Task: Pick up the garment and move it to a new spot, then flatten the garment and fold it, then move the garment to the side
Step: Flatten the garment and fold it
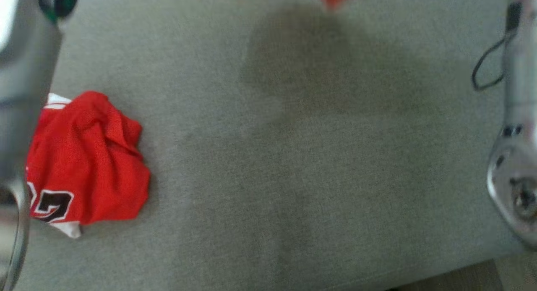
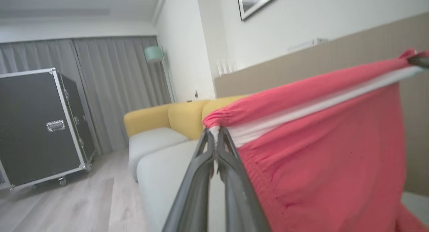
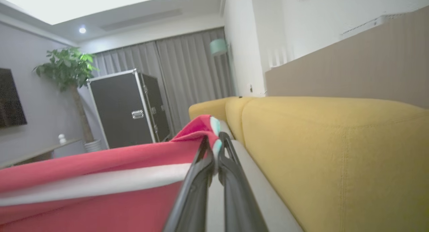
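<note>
The left gripper (image 2: pixel 215 131) and the right gripper (image 3: pixel 215 143) are each pinching one end of the red garment (image 2: pixel 318 141) by its white band, holding it stretched in the air above the grey seat (image 1: pixel 293 156). The picking up looks done; the laying flat, folding and moving aside are all waiting to be done.

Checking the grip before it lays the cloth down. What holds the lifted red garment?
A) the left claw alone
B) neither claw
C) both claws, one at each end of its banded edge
C: the left claw and the right claw are each shut on one end of the banded edge of the red garment.
</note>
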Robot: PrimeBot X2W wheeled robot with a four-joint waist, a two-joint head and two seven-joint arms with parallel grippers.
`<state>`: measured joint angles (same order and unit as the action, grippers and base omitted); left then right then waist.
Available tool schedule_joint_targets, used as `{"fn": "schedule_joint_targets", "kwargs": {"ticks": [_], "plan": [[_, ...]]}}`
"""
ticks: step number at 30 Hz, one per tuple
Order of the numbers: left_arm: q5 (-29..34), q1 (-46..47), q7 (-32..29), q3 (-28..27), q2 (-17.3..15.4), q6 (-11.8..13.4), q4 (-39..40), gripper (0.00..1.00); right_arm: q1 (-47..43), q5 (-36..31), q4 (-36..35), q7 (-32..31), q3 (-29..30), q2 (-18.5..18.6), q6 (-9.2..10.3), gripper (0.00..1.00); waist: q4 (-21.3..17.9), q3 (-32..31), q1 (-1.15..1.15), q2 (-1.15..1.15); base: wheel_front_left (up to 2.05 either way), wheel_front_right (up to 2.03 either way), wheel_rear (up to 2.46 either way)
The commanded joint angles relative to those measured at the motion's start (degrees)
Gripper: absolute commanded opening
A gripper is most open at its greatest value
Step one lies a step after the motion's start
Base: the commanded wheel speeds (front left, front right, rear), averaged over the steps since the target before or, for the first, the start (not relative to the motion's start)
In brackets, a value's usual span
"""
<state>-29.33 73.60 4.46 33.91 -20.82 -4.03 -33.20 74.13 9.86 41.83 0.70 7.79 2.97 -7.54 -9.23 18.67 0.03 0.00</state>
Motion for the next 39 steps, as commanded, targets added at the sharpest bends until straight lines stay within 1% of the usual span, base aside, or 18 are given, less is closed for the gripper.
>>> {"fn": "schedule_joint_targets", "kwargs": {"ticks": [1, 4, 5, 7, 9, 12, 14, 15, 17, 21, 23, 25, 28, 33, 39], "plan": [[0.39, 4.56, 1.92, -3.25, -1.78, 0.79, -0.65, 0.0, 3.06, -0.66, 0.57, 2.96, 1.67, -0.09, 0.05, 0.0, -1.07, 2.61, -0.03, 0.0, 0.0, 0.0, 0.0], [0.8, 7.95, 6.23, -2.95, 0.81, -0.04, -4.98, 0.0, 6.91, -1.28, 7.33, 9.1, 4.5, -0.09, 0.05, 0.0, -0.71, 3.24, -0.03, 0.0, 0.0, 0.0, 0.0], [0.57, 8.27, 7.84, -2.33, 2.16, -1.05, -7.47, 0.0, 7.35, -1.09, 11.96, 10.71, 4.75, -0.09, 0.05, 0.0, -0.56, 3.37, -0.03, 0.0, 0.0, 0.0, 0.0], [0.15, 7.45, 8.95, -1.64, 3.11, -1.94, -9.38, 0.0, 6.82, -1.85, 16.24, 11.35, 4.66, -0.09, 0.05, 0.0, -0.43, 3.71, -0.03, 0.0, 0.0, 0.0, 0.0], [-0.41, 5.4, 9.68, -0.68, 3.88, -2.64, -10.96, 0.0, 5.38, -2.18, 20.69, 11.11, 5.74, -0.09, 0.05, 0.0, -0.14, 3.84, -0.03, 0.0, 0.0, 0.0, 0.0], [-1.45, 0.47, 10.22, 0.9, 4.68, -3.17, -12.94, 0.0, 2.05, -3.03, 27.19, 8.42, 6.29, 0.19, 0.05, 0.0, 0.37, 3.96, -0.03, 0.0, 0.0, 0.0, 0.0], [-1.73, -3.65, 10.37, 2.83, 4.7, -3.35, -13.61, 0.0, -0.3, -4.26, 29.44, 6.34, 6.03, 1.13, 0.05, 0.0, 0.73, 3.68, -0.03, 0.0, 0.0, 0.0, 0.0], [-1.73, -3.65, 10.37, 2.83, 4.7, -3.35, -13.61, 0.0, -0.3, -4.26, 29.44, 6.34, 6.03, 1.13, 0.05, 0.0, 0.73, 3.68, -0.03, 0.0, 0.0, 0.0, 0.0], [-2.26, -8.1, 10.45, 5.52, 4.46, -3.41, -13.08, 0.0, -2.72, -4.89, 30.71, 3.08, 5.88, 2.19, 0.05, 0.0, 1.09, 3.17, -0.03, 0.0, 0.0, 0.0, 0.0], [-4.37, -16.18, 10.51, 10.04, 2.84, -3.44, -9.75, 0.0, -7.58, -6.36, 31.74, -5.38, 3.74, 4.44, 0.05, 0.0, 1.88, 1.48, -0.03, 0.0, 0.0, 0.0, 0.0], [-4.77, -19.6, 10.52, 11.59, 1.91, -3.44, -7.62, 0.0, -9.53, -6.03, 31.91, -9.83, 2.59, 5.26, 0.05, 0.0, 2.15, 0.44, -0.03, 0.0, 0.0, 0.0, 0.0], [-4.25, -22.51, 10.53, 13.15, 1.03, -3.45, -5.66, 0.0, -11.09, -4.97, 31.99, -13.92, 1.52, 6.09, 0.05, 0.0, 2.36, -0.74, -0.03, 0.0, 0.0, 0.0, 0.0], [-2.52, -26.17, 10.53, 14.91, 0.22, -3.45, -3.41, 0.0, -13.16, -3.28, 32.03, -18.45, -1.2, 6.88, 0.05, 0.0, 2.49, -2.77, -0.03, 0.0, 0.0, 0.0, 0.0], [-1.08, -31.05, 10.53, 14.04, 0.89, -3.15, -0.69, 0.0, -16.32, 1.65, 30.86, -22.45, -5.78, 7.69, 0.05, 0.0, 2.44, -6.04, -0.03, 0.0, 0.0, 0.0, 0.0], [1.23, -35.72, 10.54, 12.8, 2.05, -2.28, 1.97, 0.0, -21.95, 7.86, 26.1, -25.58, -11.99, 9.56, 0.05, 0.0, 2.25, -10.16, -0.03, 0.0, 0.0, 0.0, 0.0]]}}
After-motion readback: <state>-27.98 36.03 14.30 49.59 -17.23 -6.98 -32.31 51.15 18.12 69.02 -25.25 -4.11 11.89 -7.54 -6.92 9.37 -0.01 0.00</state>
